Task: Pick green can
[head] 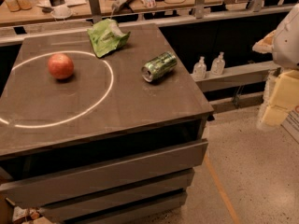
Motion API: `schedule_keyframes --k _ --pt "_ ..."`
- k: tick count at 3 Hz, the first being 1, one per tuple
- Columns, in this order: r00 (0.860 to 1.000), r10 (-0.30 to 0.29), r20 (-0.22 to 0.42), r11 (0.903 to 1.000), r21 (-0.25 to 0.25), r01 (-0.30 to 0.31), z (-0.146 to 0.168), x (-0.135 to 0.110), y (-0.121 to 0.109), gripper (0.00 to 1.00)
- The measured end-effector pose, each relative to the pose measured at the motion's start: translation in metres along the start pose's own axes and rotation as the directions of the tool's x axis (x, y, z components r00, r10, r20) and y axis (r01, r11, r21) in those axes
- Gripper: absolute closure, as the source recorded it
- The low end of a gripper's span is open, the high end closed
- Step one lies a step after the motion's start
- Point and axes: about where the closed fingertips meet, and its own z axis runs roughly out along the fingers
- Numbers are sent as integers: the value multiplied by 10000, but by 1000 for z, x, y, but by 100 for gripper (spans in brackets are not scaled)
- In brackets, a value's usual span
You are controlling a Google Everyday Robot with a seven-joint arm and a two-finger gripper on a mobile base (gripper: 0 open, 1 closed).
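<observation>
The counter fills most of the view: a broad block with a flat, matte grey-brown top, a thin white ring marked on its left half, and plain drawer-like fronts stacked below. Off at the right edge, over the speckled floor and well apart from the counter, hangs the gripper — pale yellowish blocky parts under a rounded white shell. The view cuts it off, so I cannot tell whether it is open or closed, but it plainly has no hold on the can. At the far side of the counter lies the snack bag, crumpled bright green foil with a paler patch where it folds. In front of it and to the right, near the counter's right edge, is the green can — a small smooth metal cylinder lying on its side, with pale markings on the green and its silver rim turned towards the front left. The apple, round and reddish, sits inside the ring, well apart from the can. Two small clear bottles stand on a ledge beyond. As I judge it, nothing of the pick is done: the reach, the grasp and the lift all remain, and a can lying on its side may roll when touched.
</observation>
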Motion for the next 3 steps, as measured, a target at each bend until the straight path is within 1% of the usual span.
schedule_keyframes --k 1,2,3 --pt "10000 -11 26 10000 27 11 -1 -1 0 0" --pt "9955 -542 776 9984 219 527 3 -16 -15 0" --pt "9735 -1798 1416 9837 360 1764 17 -40 -52 0"
